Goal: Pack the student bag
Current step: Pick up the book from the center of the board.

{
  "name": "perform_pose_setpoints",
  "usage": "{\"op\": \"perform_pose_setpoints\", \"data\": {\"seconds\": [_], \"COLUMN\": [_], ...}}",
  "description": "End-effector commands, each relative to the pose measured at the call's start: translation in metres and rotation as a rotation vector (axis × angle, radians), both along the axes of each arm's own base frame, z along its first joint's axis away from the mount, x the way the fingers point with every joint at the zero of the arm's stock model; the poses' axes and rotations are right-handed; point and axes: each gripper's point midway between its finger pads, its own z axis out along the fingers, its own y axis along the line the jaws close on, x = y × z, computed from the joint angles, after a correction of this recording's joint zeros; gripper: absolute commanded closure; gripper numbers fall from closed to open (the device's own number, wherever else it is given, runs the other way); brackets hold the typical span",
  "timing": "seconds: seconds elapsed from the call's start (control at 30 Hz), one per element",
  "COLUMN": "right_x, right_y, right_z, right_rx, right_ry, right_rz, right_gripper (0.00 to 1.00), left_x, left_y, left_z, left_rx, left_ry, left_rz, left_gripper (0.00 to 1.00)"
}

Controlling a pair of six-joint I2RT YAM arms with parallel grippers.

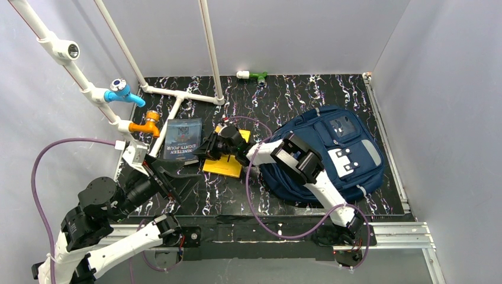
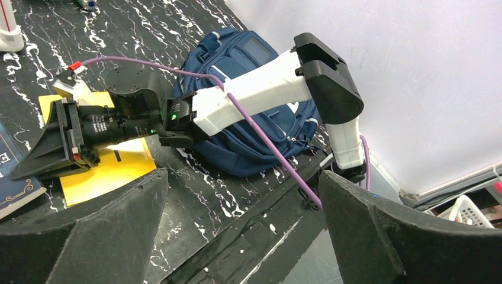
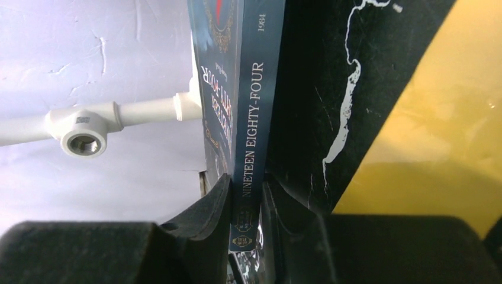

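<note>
Lying on the right half of the black marbled table (image 1: 284,97), the student bag (image 1: 322,127) rests on its back with its front pockets and white patch facing up, its top toward the far side. The right arm rises from its base at the near edge, passes over the bag's near-left part and stretches left, so the right pincer (image 3: 245,192) sits to the left of the bag, apart from it and not touching it. That pincer is narrowed onto a dark blue book (image 1: 182,139) titled "Nineteen Eighty-Four": the right wrist view shows one finger against the cover side and the other against the opposite face, with the end of the spine between them. The book lies left of centre, just beside the white pipe frame (image 1: 177,94). A flat yellow pad (image 1: 228,167) lies on the table below the right wrist, between the book and the bag, its right edge close to the bag's left side. The left pincer (image 2: 241,177) hangs over the near-left part of the table with its jaws wide and nothing between them; the bag is well apart from it, off to the right and farther back, seen past the right arm in the left wrist view.
</note>
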Motion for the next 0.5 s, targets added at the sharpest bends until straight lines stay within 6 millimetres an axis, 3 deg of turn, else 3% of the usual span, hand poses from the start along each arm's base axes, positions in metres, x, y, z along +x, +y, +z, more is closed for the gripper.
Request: {"op": "perform_pose_setpoints", "data": {"seconds": [0.0,0.17,0.2,0.4,0.47], "right_x": [0.003,-0.005,-0.008,-0.013,-0.013], "right_y": [-0.007,-0.044,-0.054,-0.124,-0.149], "right_z": [0.096,0.16,0.182,0.24,0.249], "right_rx": [0.244,0.296,0.312,0.438,0.48], "right_ry": [-0.089,-0.154,-0.182,-0.201,-0.184], "right_rz": [0.039,0.043,0.037,-0.091,-0.158], "right_gripper": [0.99,0.99,0.99,0.99,0.99], "left_x": [0.01,0.02,0.023,0.041,0.046], "left_y": [0.0,-0.005,-0.007,-0.024,-0.035], "left_z": [0.0,-0.004,-0.005,-0.009,-0.008], "left_rx": [-0.012,-0.026,-0.028,-0.083,-0.122], "left_ry": [0.046,0.105,0.118,0.232,0.27], "left_rz": [0.059,0.112,0.123,0.202,0.206], "left_gripper": [0.02,0.02,0.02,0.02,0.02]}}
